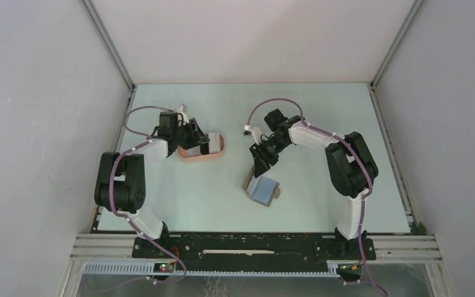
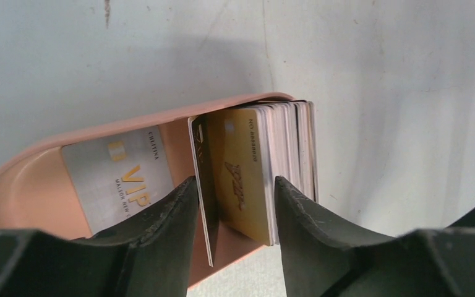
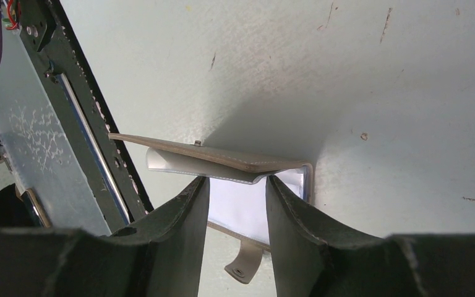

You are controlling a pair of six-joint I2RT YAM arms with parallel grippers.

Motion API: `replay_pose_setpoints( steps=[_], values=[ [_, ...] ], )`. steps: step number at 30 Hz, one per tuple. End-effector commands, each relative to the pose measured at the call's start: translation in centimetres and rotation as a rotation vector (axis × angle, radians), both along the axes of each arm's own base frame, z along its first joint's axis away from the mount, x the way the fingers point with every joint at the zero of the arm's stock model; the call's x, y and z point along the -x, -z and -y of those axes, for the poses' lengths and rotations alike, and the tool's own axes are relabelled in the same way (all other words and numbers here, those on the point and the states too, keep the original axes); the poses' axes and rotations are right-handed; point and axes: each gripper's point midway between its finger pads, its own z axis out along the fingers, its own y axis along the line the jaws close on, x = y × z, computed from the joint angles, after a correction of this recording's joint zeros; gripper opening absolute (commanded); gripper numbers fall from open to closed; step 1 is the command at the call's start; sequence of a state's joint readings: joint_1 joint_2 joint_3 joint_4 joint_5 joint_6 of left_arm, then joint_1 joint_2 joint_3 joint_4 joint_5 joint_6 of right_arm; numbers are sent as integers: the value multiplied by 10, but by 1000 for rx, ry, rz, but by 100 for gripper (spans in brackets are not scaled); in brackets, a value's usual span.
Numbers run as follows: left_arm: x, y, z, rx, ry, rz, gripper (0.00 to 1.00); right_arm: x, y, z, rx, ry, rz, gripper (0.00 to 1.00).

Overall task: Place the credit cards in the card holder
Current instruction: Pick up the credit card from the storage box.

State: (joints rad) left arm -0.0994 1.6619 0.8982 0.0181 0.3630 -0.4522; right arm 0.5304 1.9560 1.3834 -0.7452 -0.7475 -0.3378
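Most of the credit cards (image 2: 247,167) are in the salmon-pink tray, which sits on the table (image 1: 321,111) toward nine o'clock from its middle. A thick stack stands on edge at one end of the tray, with a gold card at its front. A silver card marked VIP (image 2: 120,179) lies flat on the tray floor. The left hand (image 2: 235,185) hangs directly over the tray with its fingers moderately spread. They straddle a thin grey card (image 2: 203,185) and the front of the stack. A gap shows between that card and the gold one, so the hand appears to be gripping nothing.

The card holder, a grey wallet (image 1: 264,190), lies just off the middle of the table toward six o'clock, well apart from the tray. Its cover is lifted at the nine o'clock side. The right hand (image 3: 235,182) is poised at the wallet with its fingers about half spread, the raised cover running across just beyond the fingertips. No card is between them, and it is unclear whether they touch the cover. A pale blue-white face shows under the cover, but it cannot be made out as a card.

The job looks barely begun, and whatever the tray holds is what remains.
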Motion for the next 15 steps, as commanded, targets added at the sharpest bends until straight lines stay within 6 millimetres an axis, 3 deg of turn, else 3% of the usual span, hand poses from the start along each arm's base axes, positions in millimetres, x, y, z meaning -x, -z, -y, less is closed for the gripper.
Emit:
replay_pose_setpoints(
  steps=[1, 15],
  values=[
    [-16, -26, 13, 63, 28, 82, 56, -7, -18, -6, -44, -7, 26, 47],
    [-19, -27, 35, 145, 68, 85, 65, -7, -18, -6, -48, -10, 22, 47]
  ],
)
